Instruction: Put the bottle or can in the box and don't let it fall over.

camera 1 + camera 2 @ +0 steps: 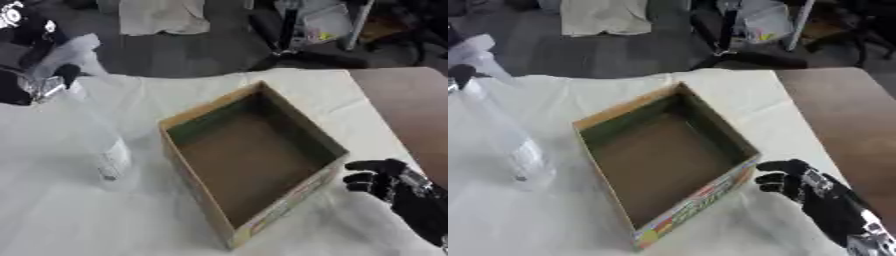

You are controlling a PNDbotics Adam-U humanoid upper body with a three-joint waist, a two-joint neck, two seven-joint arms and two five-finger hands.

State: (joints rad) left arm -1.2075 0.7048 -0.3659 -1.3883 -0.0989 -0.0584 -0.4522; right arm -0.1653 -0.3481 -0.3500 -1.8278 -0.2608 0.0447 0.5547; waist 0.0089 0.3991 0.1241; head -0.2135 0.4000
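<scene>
Clear plastic bottle (103, 145) held tilted above the white-covered table (79, 220), left of the open cardboard box (249, 155), not inside it. Left hand (48, 82) at the bottle's top by the white cap, fingers curled round the neck. Right hand (385, 182) just beside the box's right wall, fingers curled, holding nothing. Box empty

The surface (411, 115) was brown along its right side, and a crumpled white cloth (79, 220) covered the rest. On the cloth sat an open cardboard box (249, 155), set askew, and a clear plastic bottle (105, 150) stood well left of it.
</scene>
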